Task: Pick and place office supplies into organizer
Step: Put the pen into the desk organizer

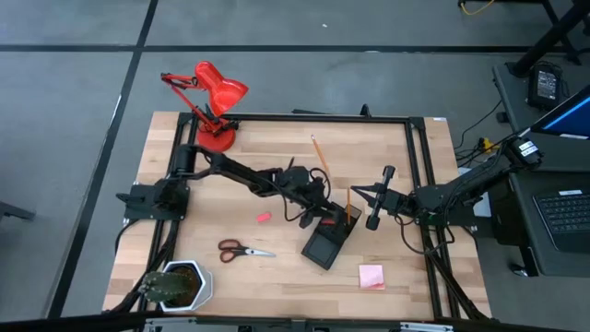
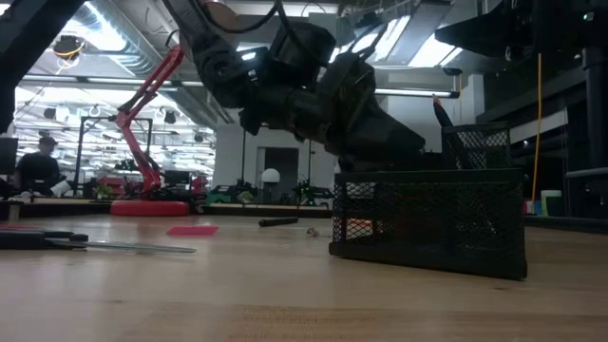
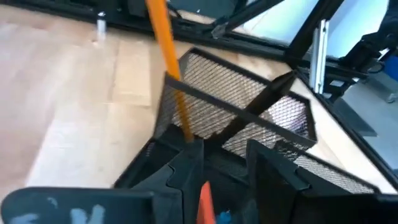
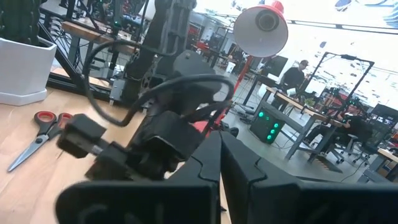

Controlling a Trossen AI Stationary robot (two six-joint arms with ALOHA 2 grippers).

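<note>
while left gripper (image 3: 217, 168) fingers part just short of 1 pencil (image 3: 169, 68) standing in organizer (image 1: 329, 242), right gripper (image 4: 217, 163) waits shut, empty; scissors (image 1: 243, 249), eraser (image 1: 264, 218), notes (image 1: 371, 276), 2nd pencil (image 1: 320, 154) remain.

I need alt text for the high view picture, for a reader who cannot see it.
Seen from above, the left gripper hovers over a black mesh organizer holding an orange pencil. The right gripper waits beside it; scissors, another pencil and a pink sticky pad lie on the table.
</note>
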